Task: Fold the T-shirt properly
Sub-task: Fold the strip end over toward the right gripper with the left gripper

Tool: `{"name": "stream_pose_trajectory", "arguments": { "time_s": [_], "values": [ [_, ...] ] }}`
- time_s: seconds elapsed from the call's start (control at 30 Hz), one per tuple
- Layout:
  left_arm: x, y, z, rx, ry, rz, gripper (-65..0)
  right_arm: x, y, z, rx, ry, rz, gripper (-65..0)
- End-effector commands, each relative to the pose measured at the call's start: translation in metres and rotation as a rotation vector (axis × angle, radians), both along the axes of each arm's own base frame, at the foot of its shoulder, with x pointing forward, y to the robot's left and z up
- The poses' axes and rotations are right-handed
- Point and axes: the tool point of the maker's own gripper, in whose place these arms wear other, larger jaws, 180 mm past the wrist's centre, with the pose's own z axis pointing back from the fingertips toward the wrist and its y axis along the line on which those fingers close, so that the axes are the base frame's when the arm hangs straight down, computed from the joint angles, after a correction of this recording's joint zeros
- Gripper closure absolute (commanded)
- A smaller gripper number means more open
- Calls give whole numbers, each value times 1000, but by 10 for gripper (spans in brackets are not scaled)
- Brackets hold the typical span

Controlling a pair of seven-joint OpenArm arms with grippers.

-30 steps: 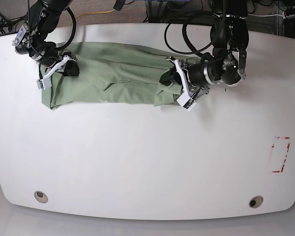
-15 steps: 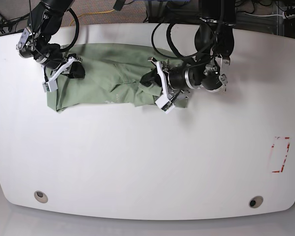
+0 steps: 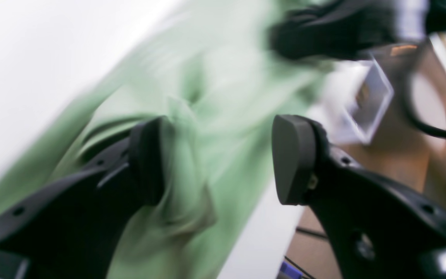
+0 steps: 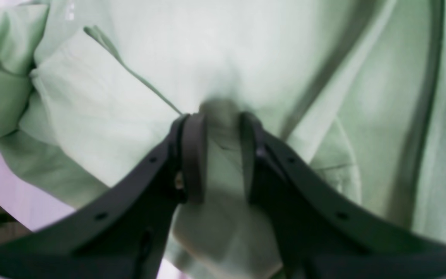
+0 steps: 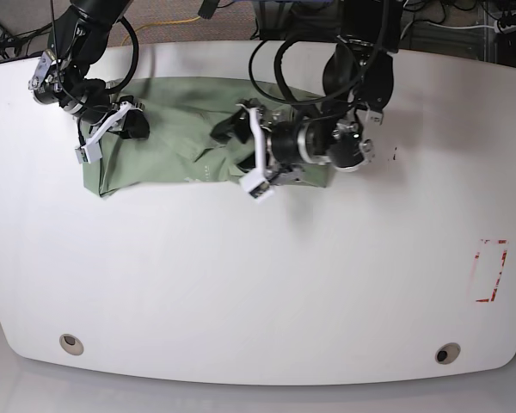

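The pale sage-green T-shirt [image 5: 176, 116] lies bunched along the far left part of the white table [image 5: 258, 284]. Its right end is folded over toward the middle. My right gripper [image 5: 112, 129] is at the shirt's left end. In the right wrist view it [image 4: 221, 155] is shut on a pinched fold of the shirt [image 4: 192, 58]. My left gripper [image 5: 242, 155] is over the shirt's right part. In the blurred left wrist view its jaws [image 3: 219, 161] stand wide apart, with shirt fabric [image 3: 223, 85] lying between them against the left finger [image 3: 147, 162].
A red-outlined rectangle [image 5: 490, 271] is marked near the table's right edge. Two round inserts [image 5: 71, 344] [image 5: 448, 354] sit near the front edge. Black cables loop over the left arm [image 5: 361, 77] at the table's far edge.
My left gripper has travelled left along the table, taking the shirt's right end with it, so the shirt spans less width. My right gripper has hardly moved.
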Motion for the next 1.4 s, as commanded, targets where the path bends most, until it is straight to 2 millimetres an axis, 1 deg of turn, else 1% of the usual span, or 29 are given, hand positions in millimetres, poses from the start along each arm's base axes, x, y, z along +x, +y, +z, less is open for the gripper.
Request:
{"name": "stream_pose_trajectory", "arguments": {
  "time_s": [0.0,0.03,0.07,0.17,0.23,0.3,0.37,0.4,0.5,0.57,0.6,0.63,0.67,0.7,0.73,0.8,0.83,0.87,1.0,1.07,1.13,1.2,1.27,1.3,1.33,1.37],
  "values": [
    [-11,-33,27,-52,-65,-107,-388,-8,-6,-8,-47,61,14,-152],
    [-15,-40,31,-50,-76,-138,-388,-8,-6,-7,-47,59,14,-152],
    [-16,-43,34,-43,-90,-160,-388,-6,-5,-6,-45,55,14,-152],
    [-10,-41,51,-43,-153,-160,-388,-1,-2,-4,-47,45,29,-152],
    [-4,-35,56,-43,-174,-137,-388,1,-1,-4,-48,44,32,-152],
    [6,-14,52,-16,-182,-89,-388,1,-1,-3,-44,41,32,-152],
    [20,11,54,2,-205,-23,-388,2,-1,-3,-44,39,32,-152],
    [25,26,51,20,-203,15,-388,2,-1,-3,-45,39,32,-152],
    [35,68,34,76,-175,112,-385,12,-1,3,-45,16,32,-152],
    [37,87,27,95,-156,159,-383,12,-1,3,-44,15,31,-152],
    [36,103,18,120,-133,196,-382,11,-1,2,-46,18,31,-152],
    [37,113,13,130,-119,223,-378,13,-1,3,-47,16,31,-152],
    [38,121,11,139,-112,243,-367,14,-1,3,-47,13,31,-152],
    [38,128,6,147,-97,259,-343,15,-1,4,-45,9,31,-152],
    [36,131,0,153,-76,264,-308,15,-1,5,-43,7,31,-152],
    [32,132,-8,159,-50,261,-265,16,-1,5,-44,5,31,-152],
    [31,132,-10,163,-46,256,-257,16,-1,5,-44,5,31,-152],
    [28,128,-12,163,-39,239,-256,16,-1,5,-44,5,31,-152],
    [10,93,-25,172,-8,105,-256,16,-1,5,-46,7,31,-152],
    [5,76,-22,172,-25,41,-256,16,-1,5,-44,5,31,-152],
    [-7,54,-22,175,-39,-49,-256,16,-1,5,-44,5,31,-152],
    [-15,38,-20,186,-63,-124,-256,16,0,5,-44,4,33,-152],
    [-18,28,-15,200,-99,-166,-256,17,0,6,-45,2,34,-154],
    [-16,27,-10,202,-124,-170,-256,20,-1,11,-53,-12,37,-154],
    [-11,29,-3,203,-154,-155,-256,24,-2,18,-71,-36,40,-166],
    [-7,32,0,203,-165,-142,-256,25,-3,22,-81,-47,41,-179]
  ]
}}
